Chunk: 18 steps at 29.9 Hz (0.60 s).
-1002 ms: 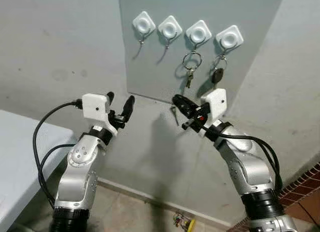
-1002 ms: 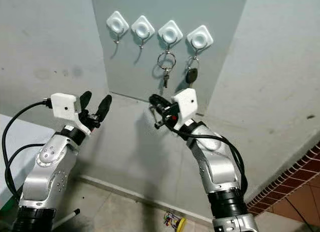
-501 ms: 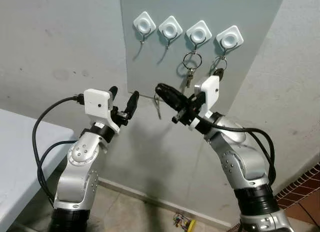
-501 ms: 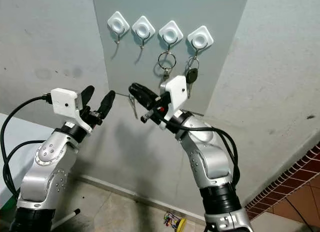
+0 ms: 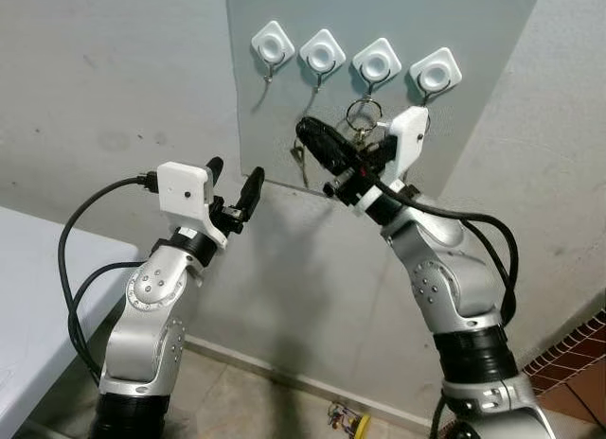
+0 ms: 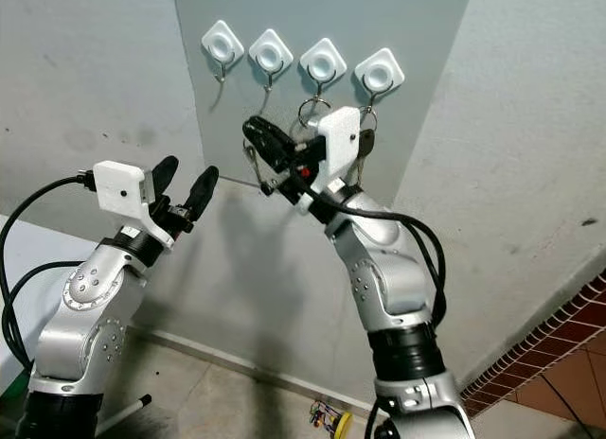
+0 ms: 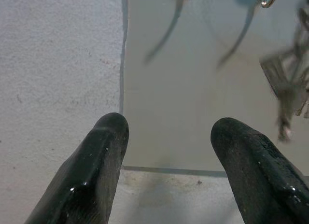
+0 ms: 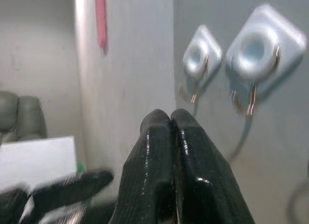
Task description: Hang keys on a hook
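Four white hooks sit in a row on a grey wall panel (image 5: 275,127): the first hook (image 5: 273,46), the second hook (image 5: 322,51), the third hook (image 5: 377,61) and the fourth hook (image 5: 436,72). A key ring (image 5: 363,111) hangs from the third; the fourth hook's key is mostly behind my right wrist. My right gripper (image 5: 308,132) is shut on a set of keys (image 5: 299,163), which dangles just below the second hook. The right wrist view has the closed fingertips (image 8: 169,122) below two bare hooks (image 8: 263,48). My left gripper (image 5: 234,179) stands open, lower left, holding nothing.
A white table (image 5: 28,288) stands at the left. A small colourful object (image 5: 347,421) lies on the floor by the wall base. Brick-patterned flooring (image 5: 578,363) shows at the lower right. The wall bends into a corner to the right of the panel.
My right gripper has carried the keys up and to the left, from below the panel to just under the second hook. The left arm has barely moved.
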### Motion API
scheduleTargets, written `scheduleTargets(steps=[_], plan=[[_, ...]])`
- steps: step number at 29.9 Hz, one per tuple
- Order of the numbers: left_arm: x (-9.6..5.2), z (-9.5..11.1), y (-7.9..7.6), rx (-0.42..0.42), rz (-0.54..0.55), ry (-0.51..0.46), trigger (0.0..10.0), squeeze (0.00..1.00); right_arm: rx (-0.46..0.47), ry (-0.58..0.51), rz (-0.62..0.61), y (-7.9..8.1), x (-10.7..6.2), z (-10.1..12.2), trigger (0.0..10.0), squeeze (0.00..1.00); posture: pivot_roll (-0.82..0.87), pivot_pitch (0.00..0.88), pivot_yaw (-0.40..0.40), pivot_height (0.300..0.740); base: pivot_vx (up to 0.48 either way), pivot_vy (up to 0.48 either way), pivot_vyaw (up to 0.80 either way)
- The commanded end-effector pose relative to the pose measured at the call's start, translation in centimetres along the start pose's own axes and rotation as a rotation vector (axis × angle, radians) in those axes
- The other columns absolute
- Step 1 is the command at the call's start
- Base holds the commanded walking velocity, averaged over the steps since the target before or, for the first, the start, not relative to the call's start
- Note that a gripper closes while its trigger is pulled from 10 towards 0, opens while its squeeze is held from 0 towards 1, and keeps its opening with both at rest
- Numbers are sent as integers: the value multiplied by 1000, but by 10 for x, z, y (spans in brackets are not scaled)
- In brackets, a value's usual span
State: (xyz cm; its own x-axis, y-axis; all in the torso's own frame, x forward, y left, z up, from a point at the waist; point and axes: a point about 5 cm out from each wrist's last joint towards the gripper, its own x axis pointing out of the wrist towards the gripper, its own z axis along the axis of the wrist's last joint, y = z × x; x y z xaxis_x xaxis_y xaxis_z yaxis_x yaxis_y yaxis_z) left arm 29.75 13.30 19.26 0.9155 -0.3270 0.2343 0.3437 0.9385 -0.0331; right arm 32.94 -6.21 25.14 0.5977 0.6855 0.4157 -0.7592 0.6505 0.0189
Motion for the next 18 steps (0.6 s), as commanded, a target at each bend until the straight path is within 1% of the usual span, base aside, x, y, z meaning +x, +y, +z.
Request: scheduleTargets(steps=[1,6,14,18], plan=[[2,7,-3,1,-20,-19,10000,0,-21,-33,-4,0,6,8,10000,0,-84,0,-35,740,0,0,0],[2,7,-8,-1,-42,-18,10000,0,-34,-48,-10,-2,18,12,10000,0,-81,0,-39,740,0,0,0],[2,7,-13,-1,-59,-15,10000,0,-49,-70,-9,-6,27,16,10000,0,-77,0,-43,740,0,0,0],[1,7,-15,-8,-63,-12,10000,0,-54,-92,-29,-11,32,21,10000,0,-79,0,-44,740,0,0,0]])
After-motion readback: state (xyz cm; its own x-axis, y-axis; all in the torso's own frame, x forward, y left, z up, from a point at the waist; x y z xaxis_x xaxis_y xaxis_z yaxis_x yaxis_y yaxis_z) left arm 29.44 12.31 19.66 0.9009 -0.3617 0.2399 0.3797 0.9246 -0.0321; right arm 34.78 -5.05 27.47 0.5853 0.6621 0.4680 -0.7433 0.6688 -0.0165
